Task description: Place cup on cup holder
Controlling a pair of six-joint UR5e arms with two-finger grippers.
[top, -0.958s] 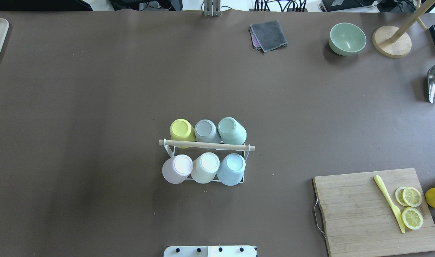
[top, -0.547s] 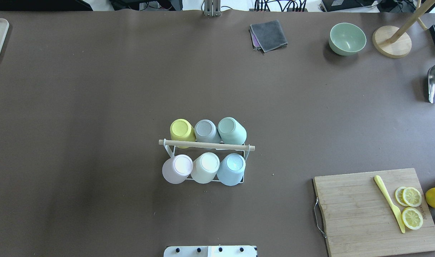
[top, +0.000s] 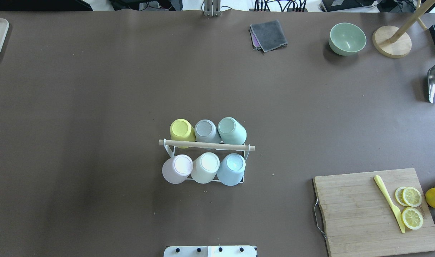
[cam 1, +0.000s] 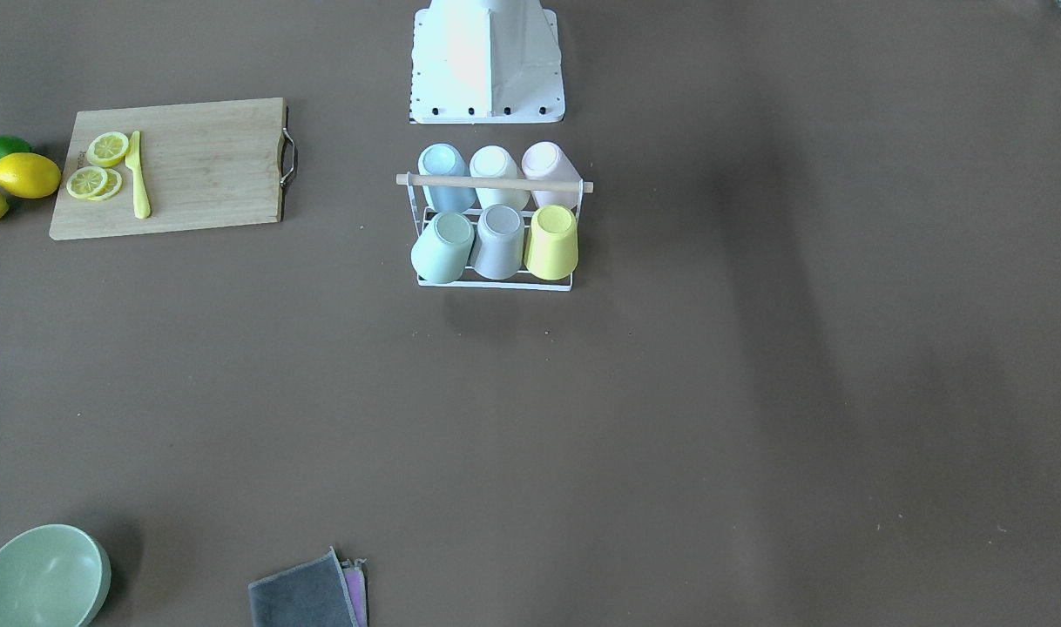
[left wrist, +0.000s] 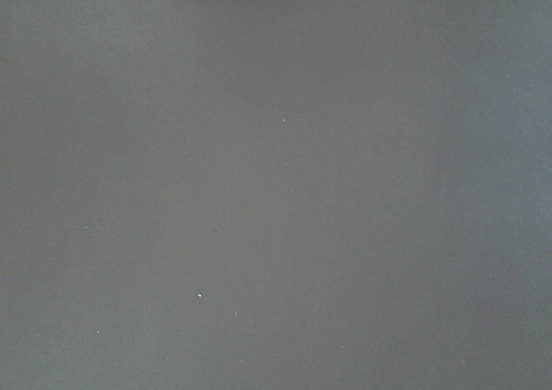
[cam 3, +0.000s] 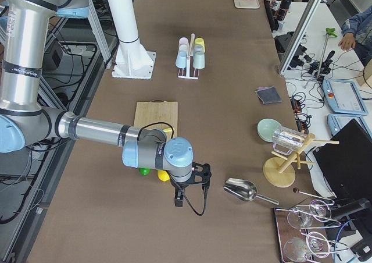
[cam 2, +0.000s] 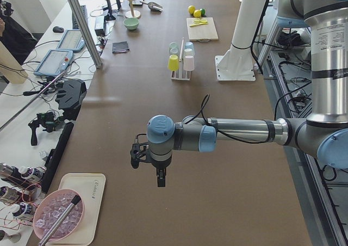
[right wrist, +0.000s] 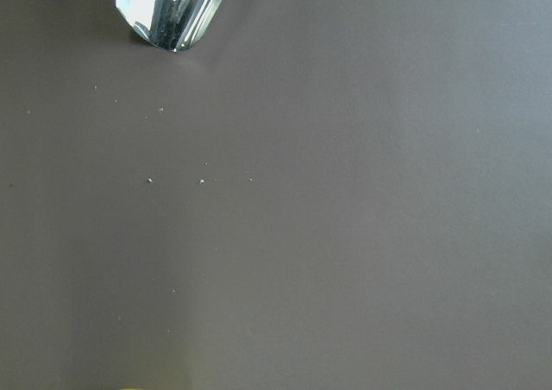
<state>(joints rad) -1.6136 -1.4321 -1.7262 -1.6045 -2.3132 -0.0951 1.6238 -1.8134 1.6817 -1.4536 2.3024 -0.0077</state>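
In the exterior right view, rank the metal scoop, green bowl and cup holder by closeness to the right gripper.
From the right gripper:
1. metal scoop, beside it, toward the operators' side.
2. green bowl, farther along that side.
3. cup holder, farthest, mid-table by the robot's base.

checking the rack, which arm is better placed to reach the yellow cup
Left, marginally: the yellow cup sits at the cup holder's left end. The left gripper and right gripper hang out at the table's ends.

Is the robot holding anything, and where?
No. Neither the left gripper nor the right gripper holds anything; all six cups sit on the cup holder.
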